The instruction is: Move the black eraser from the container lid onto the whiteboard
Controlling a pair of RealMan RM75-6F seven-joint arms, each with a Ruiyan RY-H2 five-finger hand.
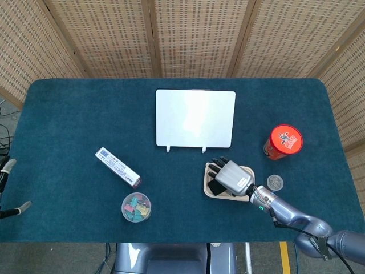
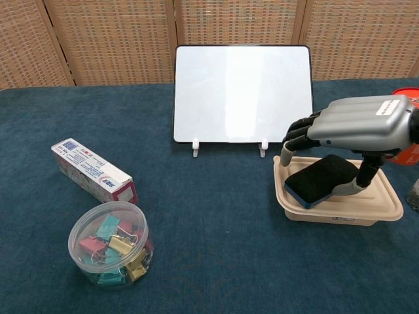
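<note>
Eraser (image 2: 319, 178), black with a blue edge, lies tilted in the beige container lid (image 2: 340, 210) at the right of the chest view. The right hand (image 2: 357, 124) hovers over it, fingers (image 2: 300, 137) curled down past its far edge and thumb by its right corner; whether they grip it I cannot tell. The whiteboard (image 2: 242, 93) stands behind, upper centre. The left hand's fingers show at the left edge of the head view.
</note>
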